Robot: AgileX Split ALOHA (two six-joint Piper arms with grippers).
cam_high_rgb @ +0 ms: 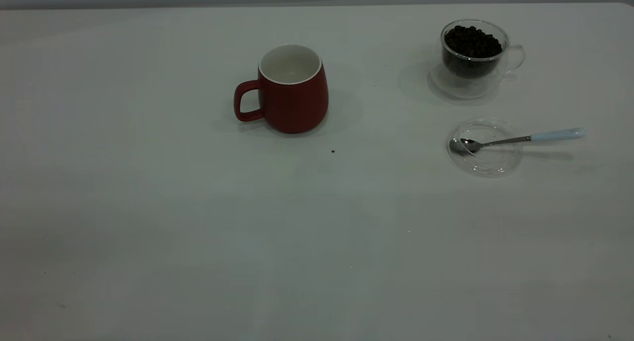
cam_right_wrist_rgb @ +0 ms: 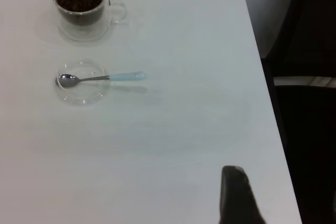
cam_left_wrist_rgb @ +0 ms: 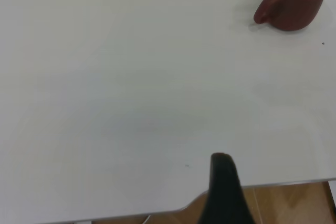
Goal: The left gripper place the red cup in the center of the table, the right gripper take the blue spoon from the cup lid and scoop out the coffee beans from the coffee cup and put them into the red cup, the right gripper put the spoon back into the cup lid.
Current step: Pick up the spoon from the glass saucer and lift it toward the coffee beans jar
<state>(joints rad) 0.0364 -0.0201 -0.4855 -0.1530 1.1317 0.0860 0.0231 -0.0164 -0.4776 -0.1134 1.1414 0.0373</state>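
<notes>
Red cup (cam_high_rgb: 292, 90) sitting mid-counter (cam_high_rgb: 148, 222), empty w/ spoon (cam_high_rgb: 520, 139) resting in lid (cam_high_rgb: 485, 147), beans (cam_high_rgb: 471, 41) awaiting scooping or already returned; both claws empty.

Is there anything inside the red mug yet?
No, the exterior view looks into the red cup and shows only its bare white inside, while the coffee beans fill the coffee cup.
</notes>
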